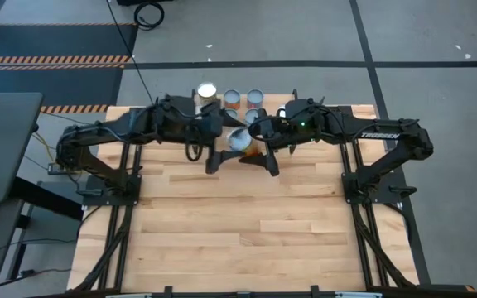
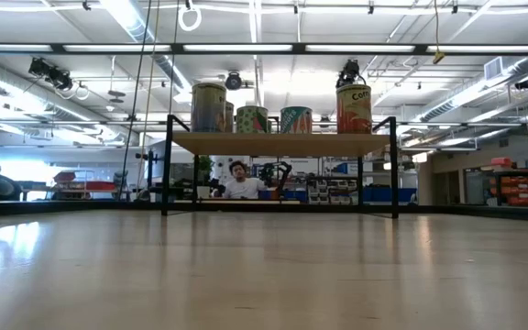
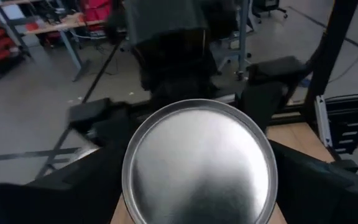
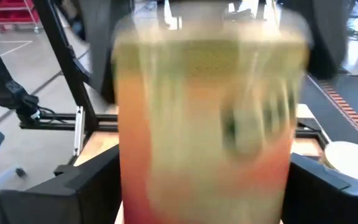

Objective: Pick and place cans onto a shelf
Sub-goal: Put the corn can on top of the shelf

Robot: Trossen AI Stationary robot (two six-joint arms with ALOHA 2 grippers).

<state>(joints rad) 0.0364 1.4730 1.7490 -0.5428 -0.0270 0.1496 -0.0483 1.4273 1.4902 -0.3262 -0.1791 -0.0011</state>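
Though tilted, can [image 1: 240, 140] between both grippers.

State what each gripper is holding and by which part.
One can sits between both grippers. The right gripper clasps its labelled sides. The left gripper flanks it at its silver top; whether it grips cannot be told.

I see both arms stretched inward to mid-table, left gripper [image 1: 222, 147] and right gripper [image 1: 259, 149] close together, each open wide.
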